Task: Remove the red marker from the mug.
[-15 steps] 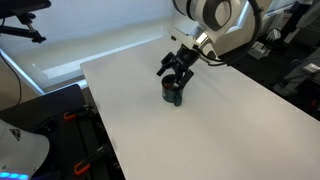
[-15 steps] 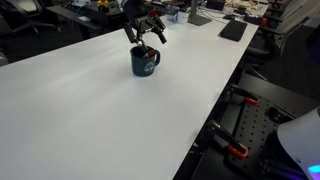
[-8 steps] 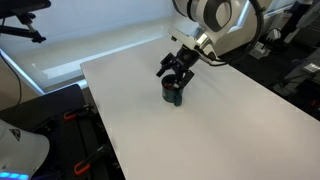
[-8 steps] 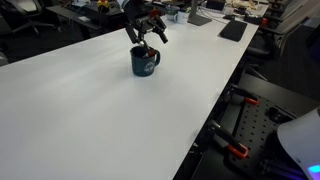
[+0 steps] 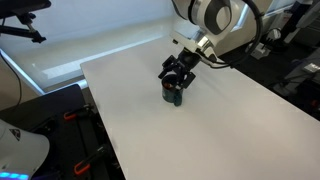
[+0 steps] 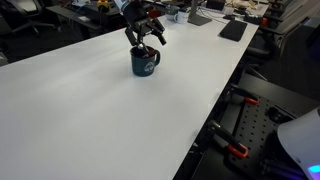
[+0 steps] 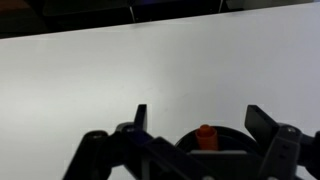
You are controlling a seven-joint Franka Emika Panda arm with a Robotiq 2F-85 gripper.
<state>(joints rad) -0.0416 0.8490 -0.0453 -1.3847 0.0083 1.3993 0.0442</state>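
The dark teal-black mug [image 5: 174, 95] stands on the white table [image 5: 210, 130]; it also shows in the other exterior view [image 6: 145, 63]. The red marker [image 7: 205, 137] stands in the mug, its red tip just above the rim in the wrist view. My gripper [image 7: 196, 118] is open directly above the mug [image 7: 205, 155], one finger on each side of the marker tip without touching it. In both exterior views the gripper [image 5: 177, 72] [image 6: 146, 33] hangs just over the mug's mouth.
The white table's edge [image 6: 215, 105] runs at the right in an exterior view, with black and orange gear [image 6: 235, 130] below it. Desks with clutter [image 6: 215, 15] stand behind. A black stand [image 5: 65, 130] sits beside the table.
The gripper has come down slightly toward the mug. The mug and marker have not moved.
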